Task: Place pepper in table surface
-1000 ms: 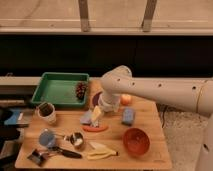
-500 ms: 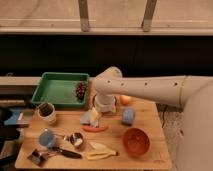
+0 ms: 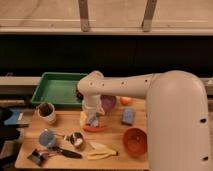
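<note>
The pepper (image 3: 96, 128) is a slim red-orange curved piece lying on the light-brown wooden table surface (image 3: 30, 129), near its middle. My gripper (image 3: 92, 119) hangs straight down right above the pepper, still a little way over it. It does not touch the pepper. My white arm (image 3: 130, 85) reaches in from the right and covers part of the table's right side.
A purple bowl (image 3: 108, 103) and a round orange fruit (image 3: 125, 100) sit behind the gripper. A blue object (image 3: 128, 116), a red bowl (image 3: 135, 141), a banana (image 3: 102, 150), two cups (image 3: 47, 138) and a white mug (image 3: 46, 112) lie around. A green tray (image 3: 57, 89) stands back left.
The arm's elbow has swung left, so it fills more of the right side. The gripper has come down lower over the pepper, shifting slightly left.
</note>
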Tool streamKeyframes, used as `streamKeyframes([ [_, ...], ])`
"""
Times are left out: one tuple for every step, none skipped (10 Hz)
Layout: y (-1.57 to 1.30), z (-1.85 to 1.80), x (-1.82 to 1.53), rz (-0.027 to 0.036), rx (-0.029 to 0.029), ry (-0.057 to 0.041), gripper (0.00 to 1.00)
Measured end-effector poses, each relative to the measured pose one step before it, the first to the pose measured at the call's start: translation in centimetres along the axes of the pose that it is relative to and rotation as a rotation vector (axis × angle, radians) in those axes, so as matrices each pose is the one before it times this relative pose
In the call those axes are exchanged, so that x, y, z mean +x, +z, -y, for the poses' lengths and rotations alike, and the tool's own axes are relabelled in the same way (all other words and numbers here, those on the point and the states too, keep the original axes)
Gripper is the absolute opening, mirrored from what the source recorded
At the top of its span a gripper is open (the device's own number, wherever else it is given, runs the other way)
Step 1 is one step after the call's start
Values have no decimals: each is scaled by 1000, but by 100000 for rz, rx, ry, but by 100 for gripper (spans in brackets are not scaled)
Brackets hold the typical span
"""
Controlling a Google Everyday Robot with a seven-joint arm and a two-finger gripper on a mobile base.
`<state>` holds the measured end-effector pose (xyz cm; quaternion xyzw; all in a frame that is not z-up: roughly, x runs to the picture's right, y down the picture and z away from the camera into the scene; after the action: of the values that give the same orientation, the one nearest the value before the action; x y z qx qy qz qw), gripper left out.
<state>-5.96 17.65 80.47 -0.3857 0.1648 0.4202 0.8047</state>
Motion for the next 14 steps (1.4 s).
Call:
streamKeyframes([
  [470,-214,567,-1276,190,-463,79],
  [169,58,120,-165,373,91,79],
  [-15,-63,-38,54,-49,89,79],
  [4,32,13,28,-5,130,79],
  [7,-71,-34,88,-85,-44,79],
  [-36,16,3,73,21,-16,79],
  [23,-164,-106,-1142,1820,-667,79],
  [101,-322,-159,-967,1081,-646,79],
  [382,-52,270,-1345,-65,100,79],
  [264,273,464,-947,55,696,79],
  [121,13,280,-331,-112,366,79],
  [150,-163,338,-282,-345,198,79],
  [109,323,596,-131,-201,1044,79],
  [119,127,439,-195,-366,617,79],
])
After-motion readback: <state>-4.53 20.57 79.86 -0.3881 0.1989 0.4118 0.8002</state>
